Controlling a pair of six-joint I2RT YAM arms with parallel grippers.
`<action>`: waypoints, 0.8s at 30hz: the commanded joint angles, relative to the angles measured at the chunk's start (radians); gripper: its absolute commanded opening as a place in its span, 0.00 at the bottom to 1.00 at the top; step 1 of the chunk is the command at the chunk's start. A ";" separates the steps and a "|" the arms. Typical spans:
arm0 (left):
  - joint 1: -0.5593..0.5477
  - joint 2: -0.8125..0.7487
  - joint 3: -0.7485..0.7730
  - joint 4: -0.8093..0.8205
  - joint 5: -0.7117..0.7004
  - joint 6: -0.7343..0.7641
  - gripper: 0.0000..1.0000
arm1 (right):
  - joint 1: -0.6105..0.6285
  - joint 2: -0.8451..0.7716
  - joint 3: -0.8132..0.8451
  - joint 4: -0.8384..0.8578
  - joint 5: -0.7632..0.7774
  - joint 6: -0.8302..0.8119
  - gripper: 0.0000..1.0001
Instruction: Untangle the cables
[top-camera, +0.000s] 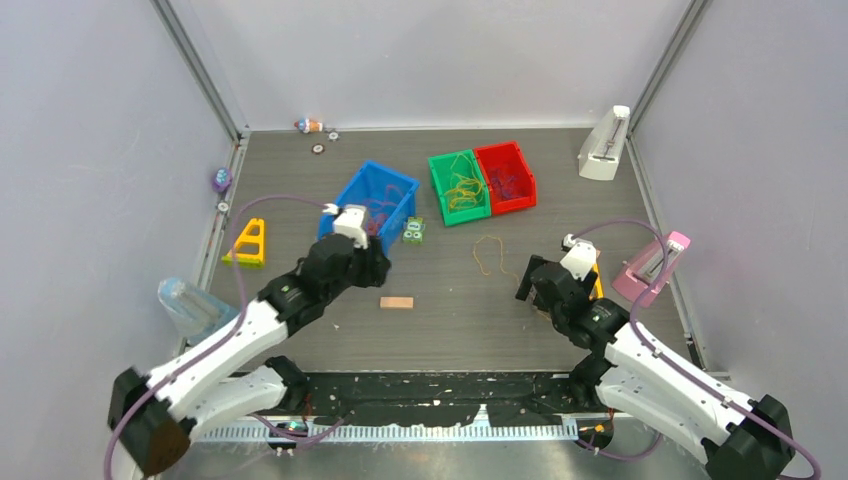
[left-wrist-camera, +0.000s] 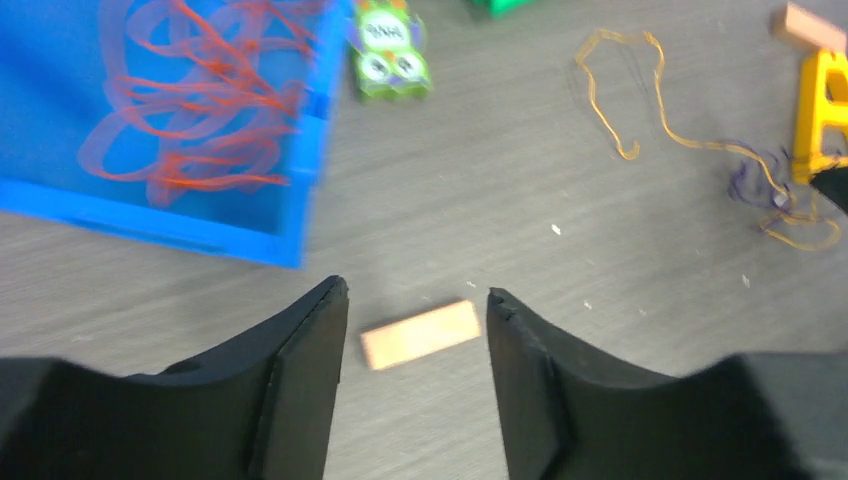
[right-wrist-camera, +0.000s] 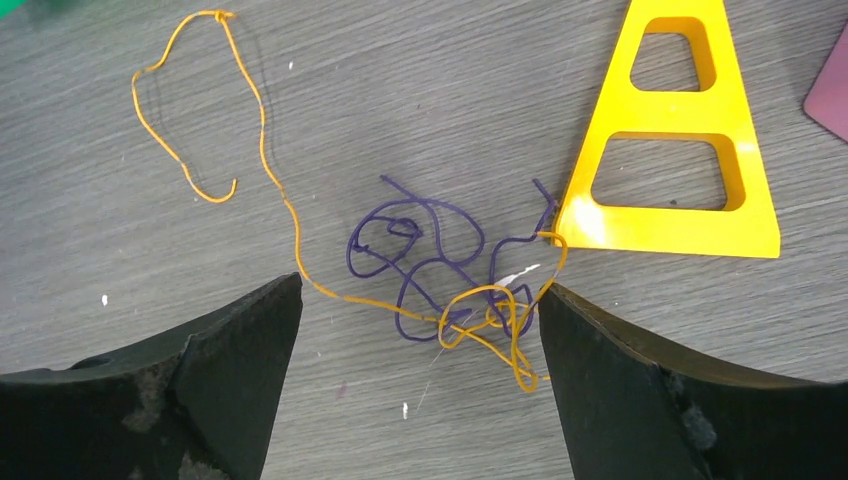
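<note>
A purple cable (right-wrist-camera: 420, 250) lies tangled with a long yellow cable (right-wrist-camera: 262, 150) on the table, right in front of my open, empty right gripper (right-wrist-camera: 420, 300); the knot sits near its right finger. The same yellow cable (top-camera: 487, 255) trails toward the table's middle. My left gripper (left-wrist-camera: 418, 295) is open and empty, above a small wooden block (left-wrist-camera: 420, 333). Orange-red cables (left-wrist-camera: 200, 100) lie bunched in the blue bin (left-wrist-camera: 150, 215) to its upper left. The yellow (left-wrist-camera: 663, 125) and purple (left-wrist-camera: 750, 185) cables also show far right in the left wrist view.
A yellow triangular frame (right-wrist-camera: 668, 112) lies just right of the tangle. A green bin (top-camera: 440, 165) holds yellow strands, and a red bin (top-camera: 500, 152) holds purple ones. A green owl toy (left-wrist-camera: 388, 50) sits beside the blue bin. A pink stand (top-camera: 650, 270) is at right.
</note>
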 joint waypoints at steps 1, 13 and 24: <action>-0.069 0.212 0.095 0.042 0.187 -0.067 0.66 | -0.064 0.039 0.072 -0.010 -0.022 0.002 0.92; -0.215 0.658 0.276 0.333 0.345 -0.267 1.00 | -0.231 0.100 0.044 0.054 -0.172 -0.011 0.71; -0.291 1.006 0.462 0.504 0.319 -0.619 0.99 | -0.295 0.060 -0.012 0.082 -0.283 0.024 0.66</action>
